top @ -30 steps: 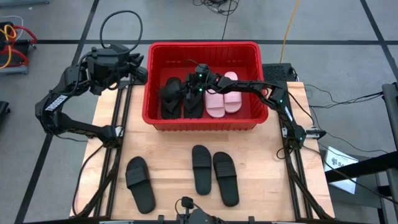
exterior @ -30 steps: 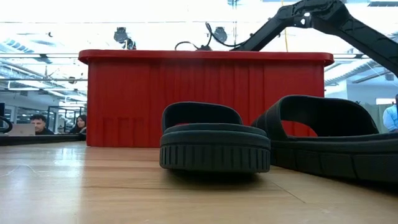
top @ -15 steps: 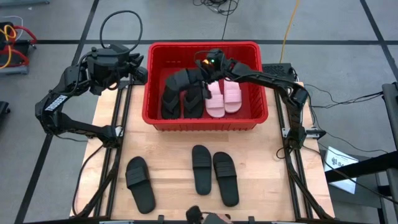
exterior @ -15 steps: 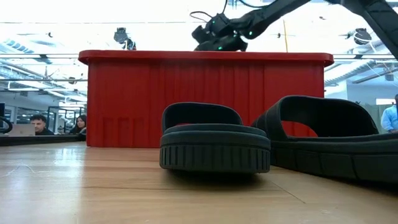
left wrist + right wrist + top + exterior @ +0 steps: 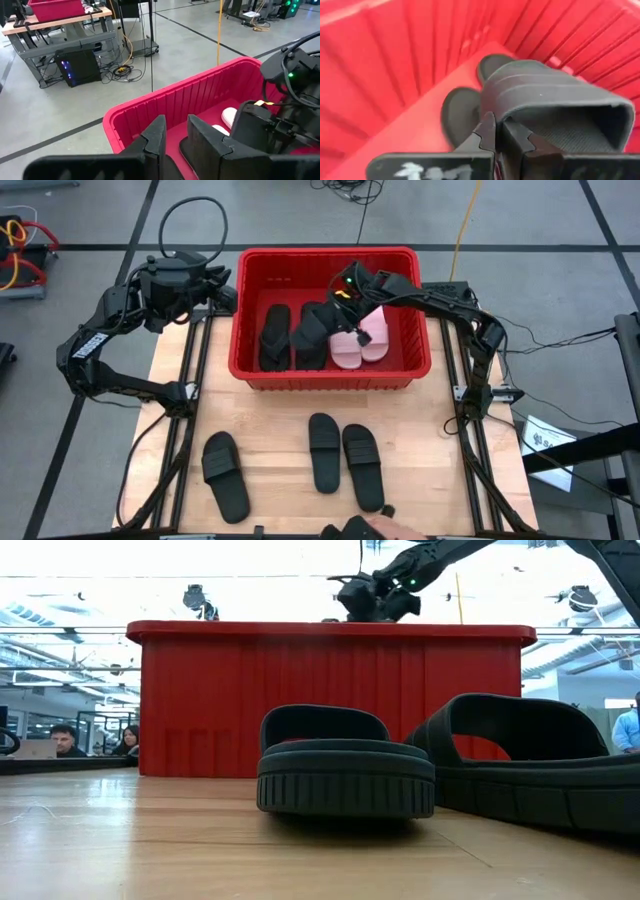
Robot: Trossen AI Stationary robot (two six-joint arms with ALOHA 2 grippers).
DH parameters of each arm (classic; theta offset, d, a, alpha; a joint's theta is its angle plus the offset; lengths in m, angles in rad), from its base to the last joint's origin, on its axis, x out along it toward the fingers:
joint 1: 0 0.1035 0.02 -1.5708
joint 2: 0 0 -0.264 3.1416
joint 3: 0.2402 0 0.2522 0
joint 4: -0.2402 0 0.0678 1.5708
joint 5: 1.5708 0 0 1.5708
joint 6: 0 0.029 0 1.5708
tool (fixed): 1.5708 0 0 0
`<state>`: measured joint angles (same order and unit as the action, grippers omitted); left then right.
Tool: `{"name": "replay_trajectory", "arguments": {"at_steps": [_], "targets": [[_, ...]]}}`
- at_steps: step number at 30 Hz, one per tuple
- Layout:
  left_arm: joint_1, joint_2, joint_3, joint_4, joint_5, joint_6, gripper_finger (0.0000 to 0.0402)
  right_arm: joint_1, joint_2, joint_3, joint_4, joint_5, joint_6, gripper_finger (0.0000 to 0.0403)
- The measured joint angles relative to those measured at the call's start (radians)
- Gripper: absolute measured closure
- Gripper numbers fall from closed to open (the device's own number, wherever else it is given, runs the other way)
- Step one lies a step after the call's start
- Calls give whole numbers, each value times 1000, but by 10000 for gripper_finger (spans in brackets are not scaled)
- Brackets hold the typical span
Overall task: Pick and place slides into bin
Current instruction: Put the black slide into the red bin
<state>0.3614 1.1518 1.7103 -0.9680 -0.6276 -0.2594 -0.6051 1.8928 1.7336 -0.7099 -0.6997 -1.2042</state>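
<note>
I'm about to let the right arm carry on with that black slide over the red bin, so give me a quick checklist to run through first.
1. Right gripper shut on the black slide: ok, fingers pinch its strap.
2. Slide inside the bin walls: ok, over the bin floor.
3. Slide lying flat: not ok, tilted across other sandals.
4. Left gripper out of the way: ok, it waits outside the bin's corner.
5. Table slides left to pick: not ok, three remain.

The left gripper (image 5: 175,137) is hovering beside the red bin (image 5: 165,100), its fingers slightly apart. Inside the bin, a pink slide (image 5: 231,116) is lying near the right arm (image 5: 290,75).
</note>
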Motion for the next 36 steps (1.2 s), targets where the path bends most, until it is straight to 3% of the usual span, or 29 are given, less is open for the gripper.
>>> {"name": "replay_trajectory", "arguments": {"at_steps": [13,18,23,36], "targets": [[0,9,0,2,-2,-57,325,-29,-150,0,-454,269,-348,403],[0,31,0,11,-2,-64,325,-29,-189,0,-569,334,-423,403],[3,62,0,57,-1,-61,325,-37,-183,0,-692,492,-475,403],[5,107,0,121,43,-52,325,-83,-119,-1,-724,540,-665,403]]}}
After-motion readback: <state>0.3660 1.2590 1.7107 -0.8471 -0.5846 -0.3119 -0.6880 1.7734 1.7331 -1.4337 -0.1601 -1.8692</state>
